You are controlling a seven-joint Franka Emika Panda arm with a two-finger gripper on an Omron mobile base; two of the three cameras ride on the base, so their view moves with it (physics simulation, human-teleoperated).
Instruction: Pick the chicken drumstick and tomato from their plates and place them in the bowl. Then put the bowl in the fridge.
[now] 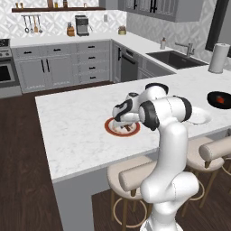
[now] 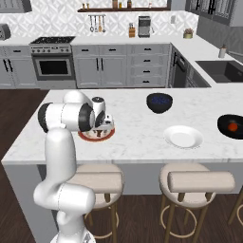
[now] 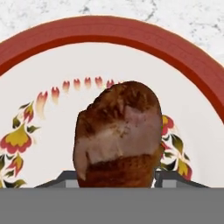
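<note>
Gripper (image 3: pixel 116 183) fingers flank the brown roasted chicken drumstick (image 3: pixel 118 135) on the red-rimmed flowered plate (image 3: pixel 192 100); whether they pinch it yet, I cannot tell. An uneven hold could let it slip. Beyond: one white plate (image 2: pixel 183 136), one black plate holding one red tomato (image 2: pixel 232 126).

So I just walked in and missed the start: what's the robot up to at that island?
The arm is bent low over the red-rimmed plate on the island counter, with its gripper down around the chicken drumstick, fingers on either side. Whether it actually grips it yet is unclear. The tomato sits on the black plate at the far end, and the white plate is bare. A dark blue bowl stands nearby.
</note>
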